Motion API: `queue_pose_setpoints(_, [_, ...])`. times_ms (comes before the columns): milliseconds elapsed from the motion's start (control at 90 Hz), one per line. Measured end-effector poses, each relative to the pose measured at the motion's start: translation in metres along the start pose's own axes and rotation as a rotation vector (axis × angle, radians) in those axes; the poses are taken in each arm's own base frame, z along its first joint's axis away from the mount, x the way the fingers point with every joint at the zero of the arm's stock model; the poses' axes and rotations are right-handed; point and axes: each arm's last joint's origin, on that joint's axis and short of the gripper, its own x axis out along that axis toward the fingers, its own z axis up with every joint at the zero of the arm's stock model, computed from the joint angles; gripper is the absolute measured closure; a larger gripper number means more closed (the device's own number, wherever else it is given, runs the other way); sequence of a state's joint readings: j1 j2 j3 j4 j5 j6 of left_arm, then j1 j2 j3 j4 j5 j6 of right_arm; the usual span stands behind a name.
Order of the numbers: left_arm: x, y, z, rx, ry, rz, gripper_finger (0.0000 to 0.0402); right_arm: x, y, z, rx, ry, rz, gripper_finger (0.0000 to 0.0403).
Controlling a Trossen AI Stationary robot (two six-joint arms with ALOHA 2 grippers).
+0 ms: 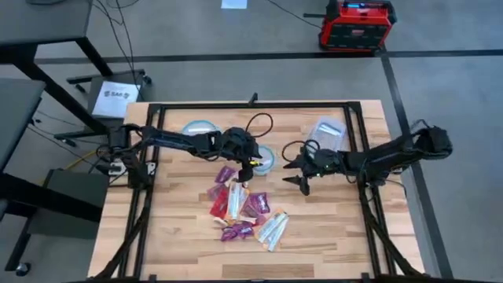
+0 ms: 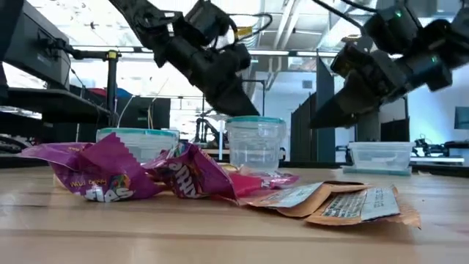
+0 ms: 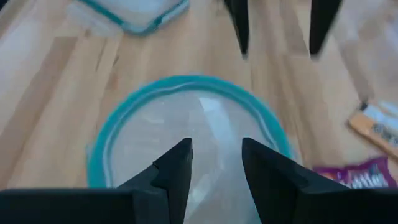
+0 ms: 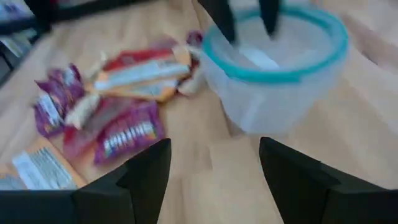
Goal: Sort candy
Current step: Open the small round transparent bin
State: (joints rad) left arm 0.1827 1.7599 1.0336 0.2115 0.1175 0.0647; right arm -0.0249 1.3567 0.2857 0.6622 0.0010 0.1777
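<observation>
A: Since the pale wooden slatted surface [image 1: 330, 228] carries only light things, what might go wrong?

B: The round clear blue-rimmed tub [image 1: 266, 158] could get knocked; the left gripper [image 1: 250, 167] hangs right over it, fingers released, empty.

A: And the right gripper [image 1: 296, 173]?

B: Spread wide, also empty, just beside the tub. The heap of wrapped candy [image 1: 244, 208] lies near both, overlapped, so a pinch may drag two.

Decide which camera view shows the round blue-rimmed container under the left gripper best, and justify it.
The left wrist view: the round container fills the picture, rim and clear inside visible. The right wrist view shows it blurred, the low view side-on, the high view tiny, partly hidden.
</observation>
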Motion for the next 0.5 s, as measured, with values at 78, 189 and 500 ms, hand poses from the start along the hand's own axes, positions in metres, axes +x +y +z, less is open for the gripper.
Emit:
queue_pose_setpoints(78, [0.003,0.001,-0.001,0.000,-0.010,-0.010,0.0274,0.010,-0.003,-0.006,-0.005,0.000,-0.009,0.0172])
queue_pose_setpoints(189, [0.003,0.001,-0.001,0.006,-0.008,-0.014,0.0274,0.021,-0.007,-0.016,-0.015,-0.004,-0.012,0.0172])
queue_pose_setpoints(500, [0.003,0.001,-0.001,0.019,-0.016,-0.014,0.0274,0.039,-0.009,-0.016,-0.013,-0.105,0.026,0.0172])
